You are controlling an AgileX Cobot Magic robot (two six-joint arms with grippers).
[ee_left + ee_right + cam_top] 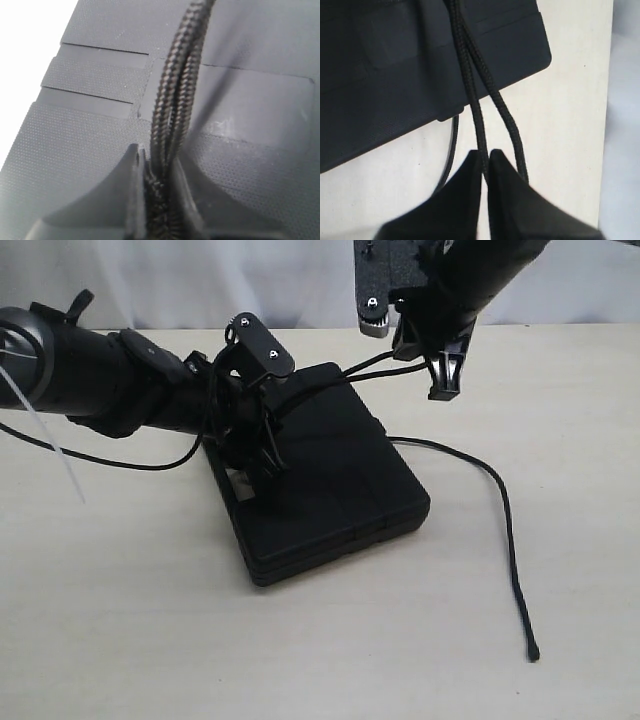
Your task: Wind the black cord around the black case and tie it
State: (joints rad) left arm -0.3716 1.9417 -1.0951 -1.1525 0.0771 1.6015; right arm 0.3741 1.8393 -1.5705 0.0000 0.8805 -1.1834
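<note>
The black case [340,490] lies flat in the middle of the table. The black cord [365,367] runs as two strands from the case's top up to my right gripper [446,378], which hangs behind the case's far corner. In the right wrist view that gripper [485,159] is shut on one strand of the cord [468,75], and the other strand passes beside a finger. My left gripper [262,448] is just above the case. It [160,167] is shut on two braided strands of cord [176,95] over the ribbed case [85,145]. The cord's loose end [512,540] trails right across the table.
A white zip tie [45,440] sticks out from the left arm. A thin black cable [120,461] hangs under that arm. The cord's tip [533,651] rests near the front right. The table's back edge meets a white backdrop [250,280].
</note>
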